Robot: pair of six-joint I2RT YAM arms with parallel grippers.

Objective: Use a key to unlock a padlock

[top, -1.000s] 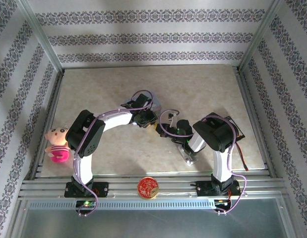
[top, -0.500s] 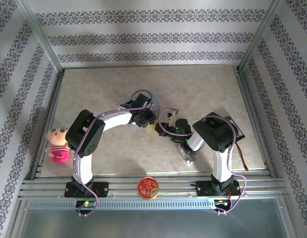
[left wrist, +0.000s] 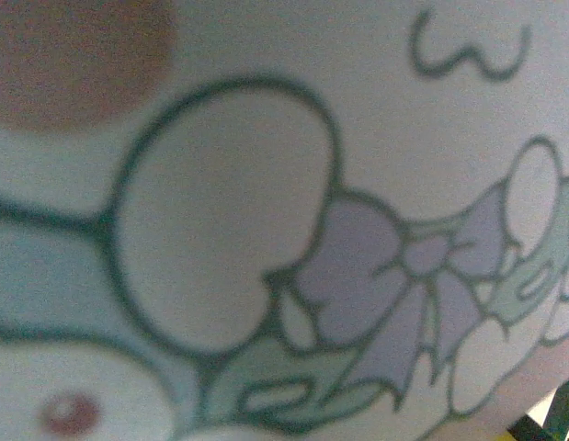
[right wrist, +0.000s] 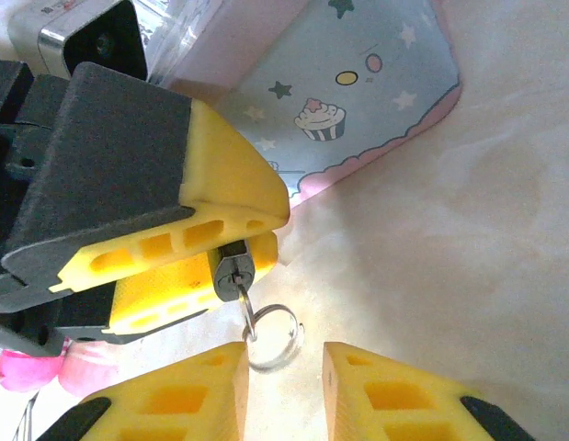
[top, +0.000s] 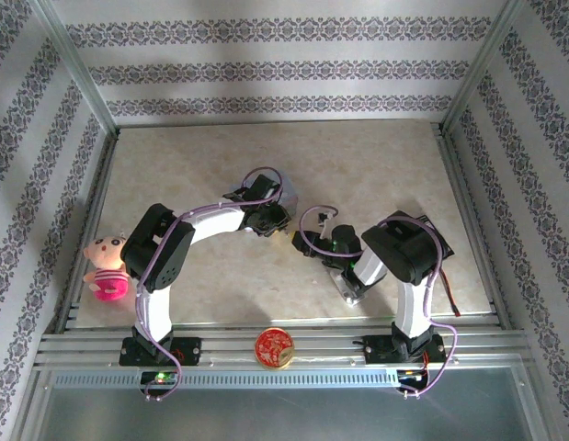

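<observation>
In the right wrist view the small dark padlock (right wrist: pixel 233 274) is clamped between the yellow fingers (right wrist: pixel 231 184) of my left gripper (top: pixel 280 223), which is shut on it. The slim key (right wrist: pixel 244 299) sticks out of the padlock's keyhole, and its wire ring (right wrist: pixel 275 335) hangs below. My right gripper (right wrist: pixel 286 386) stands open just below the ring, one fingertip on each side and touching neither ring nor key. From above, the right gripper (top: pixel 307 242) sits a short gap to the right of the left one.
The pale blue printed tin (right wrist: pixel 358 92) (top: pixel 286 193) lies right behind the left gripper, its print blurred and very close in the left wrist view (left wrist: pixel 266 230). A silver ridged block (top: pixel 350 287) lies under the right arm. A red-and-gold round tin (top: pixel 275 347) and a plush doll (top: pixel 105 266) sit near the edges.
The right arm has moved very slightly to the right, its gripper still close beside the left one. The left arm has stayed still.
</observation>
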